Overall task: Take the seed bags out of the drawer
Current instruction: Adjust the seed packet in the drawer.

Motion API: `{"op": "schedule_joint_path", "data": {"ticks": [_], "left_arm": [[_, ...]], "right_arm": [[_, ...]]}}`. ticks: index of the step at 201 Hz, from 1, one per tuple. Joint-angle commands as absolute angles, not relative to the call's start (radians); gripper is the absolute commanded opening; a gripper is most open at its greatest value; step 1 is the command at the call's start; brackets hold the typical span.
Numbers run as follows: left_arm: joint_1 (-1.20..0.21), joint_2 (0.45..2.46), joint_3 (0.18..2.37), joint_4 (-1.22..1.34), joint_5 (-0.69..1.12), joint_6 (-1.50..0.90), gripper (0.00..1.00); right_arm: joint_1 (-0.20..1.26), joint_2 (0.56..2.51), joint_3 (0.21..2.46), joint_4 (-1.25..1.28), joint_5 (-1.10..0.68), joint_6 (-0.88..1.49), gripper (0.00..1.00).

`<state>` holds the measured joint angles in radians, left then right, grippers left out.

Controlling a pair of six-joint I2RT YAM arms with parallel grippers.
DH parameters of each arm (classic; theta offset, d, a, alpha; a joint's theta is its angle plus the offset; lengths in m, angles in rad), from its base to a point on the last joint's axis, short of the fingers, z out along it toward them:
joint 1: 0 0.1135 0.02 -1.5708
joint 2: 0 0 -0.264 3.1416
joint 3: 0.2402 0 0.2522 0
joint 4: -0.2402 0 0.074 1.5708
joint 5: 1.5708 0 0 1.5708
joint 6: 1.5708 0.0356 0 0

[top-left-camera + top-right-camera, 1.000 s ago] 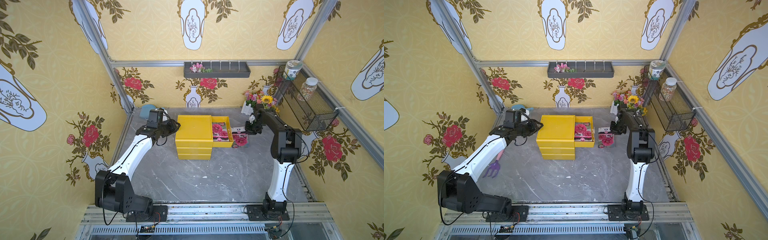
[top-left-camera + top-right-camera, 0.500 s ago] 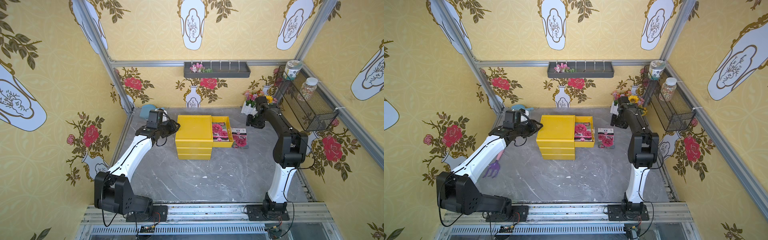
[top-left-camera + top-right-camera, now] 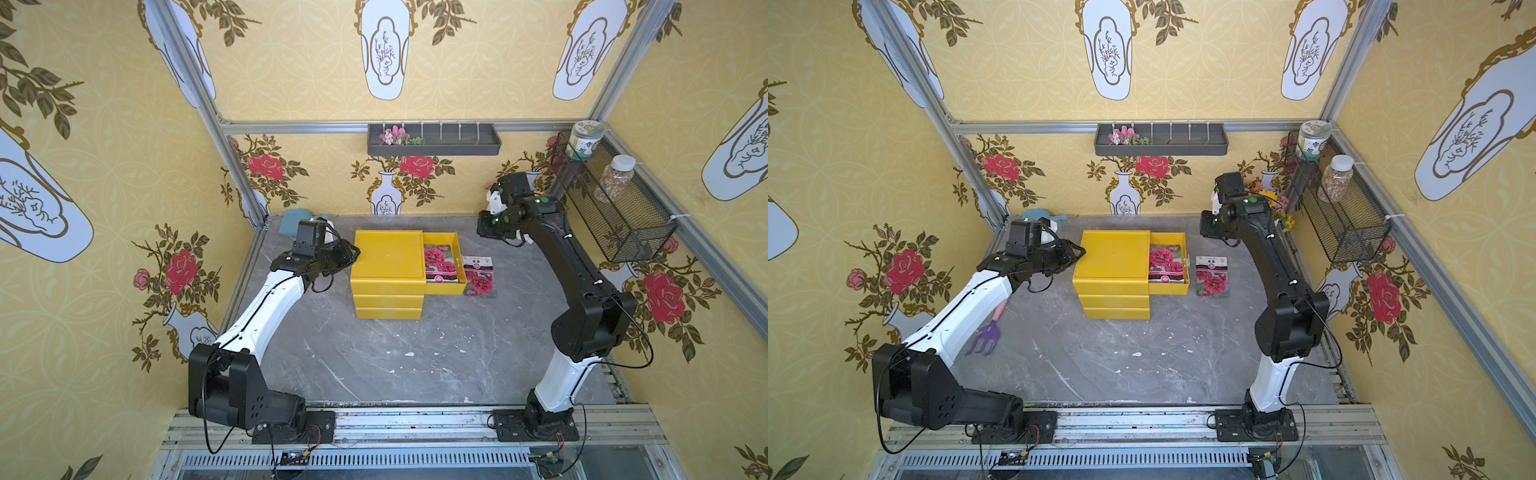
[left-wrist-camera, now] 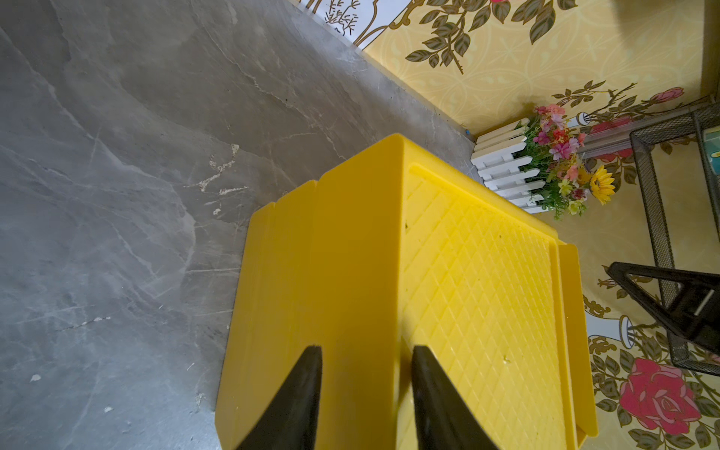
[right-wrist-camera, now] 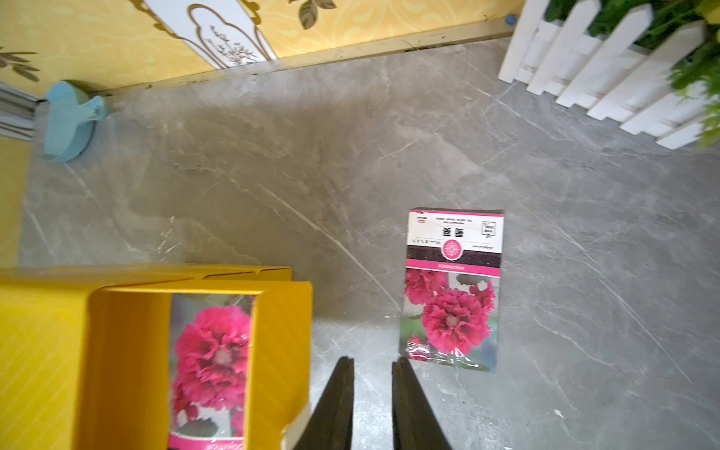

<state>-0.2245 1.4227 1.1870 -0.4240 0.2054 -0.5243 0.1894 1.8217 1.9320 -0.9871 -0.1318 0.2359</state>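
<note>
The yellow drawer unit [image 3: 388,257] stands mid-table with its top drawer [image 3: 460,266] pulled out to the right. One seed bag [image 3: 442,264] [image 5: 212,362] with pink-red flowers lies in that drawer. Another seed bag [image 3: 480,276] [image 5: 452,296] lies flat on the table just right of it. My left gripper [image 4: 366,358] [image 3: 353,253] is part open at the unit's upper left edge, one finger by the side wall and one over the top. My right gripper [image 5: 373,364] [image 3: 1208,228] hangs above the table behind the drawer, jaws a narrow gap apart and empty.
Artificial flowers with a white picket fence [image 5: 607,70] [image 4: 545,167] stand in the back right corner under my right arm. A blue object [image 3: 291,222] lies at the back left. A purple hand rake [image 3: 988,328] lies under my left arm. A wire basket [image 3: 615,208] hangs on the right wall.
My right gripper let go of the seed bag on the table beside the drawer, lifted and drew back toward the rear wall, its jaws narrowing. The left arm has not moved.
</note>
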Motion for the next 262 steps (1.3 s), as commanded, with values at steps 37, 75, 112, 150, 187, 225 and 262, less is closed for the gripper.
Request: {"op": "schedule_joint_path", "data": {"ticks": [37,75,112,150,187,225,262], "left_arm": [[-0.224,1.426,1.168,-0.544,0.184,-0.518,0.43],[-0.224,1.418,1.162,-0.543,0.185,-0.518,0.43],[-0.224,1.412,1.154,-0.542,0.185,-0.514,0.43],[-0.225,1.409,1.149,-0.541,0.186,-0.512,0.43],[-0.224,1.404,1.14,-0.536,0.187,-0.513,0.43],[-0.224,1.408,1.14,-0.534,0.19,-0.509,0.42],[-0.224,1.41,1.14,-0.534,0.193,-0.505,0.43]], "right_arm": [[0.351,1.822,1.906,-1.017,-0.146,0.283,0.13],[0.409,1.83,1.829,-0.968,-0.144,0.325,0.12],[0.438,1.868,1.812,-0.956,-0.141,0.33,0.12],[0.459,1.899,1.801,-0.947,-0.137,0.336,0.11],[0.475,1.919,1.802,-0.943,-0.152,0.345,0.11],[0.471,1.917,1.777,-0.893,-0.25,0.382,0.11],[0.437,1.89,1.736,-0.817,-0.373,0.442,0.11]]}}
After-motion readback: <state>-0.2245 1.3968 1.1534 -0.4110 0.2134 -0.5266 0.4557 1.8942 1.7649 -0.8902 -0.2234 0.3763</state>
